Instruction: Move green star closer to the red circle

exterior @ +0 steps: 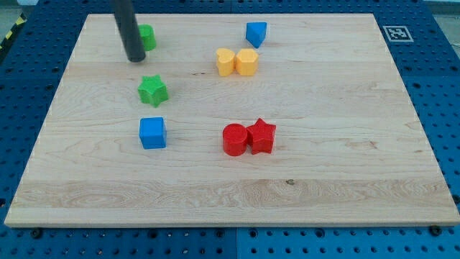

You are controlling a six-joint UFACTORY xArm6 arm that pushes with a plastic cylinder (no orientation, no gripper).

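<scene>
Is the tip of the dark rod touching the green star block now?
Apart. The camera view shows bare wood between my tip and the green star block, which lies below it, slightly toward the view's right.

The green star [152, 90] is lying flat on the board, well apart from the red circle [234, 139], up and toward the view's left of it. The red circle is standing upright as a short cylinder, lower and rightward of the star.

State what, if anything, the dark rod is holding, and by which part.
Nothing is held. My tip touches no block; it stands above and left of the green star-shaped block, apart from it.
</scene>
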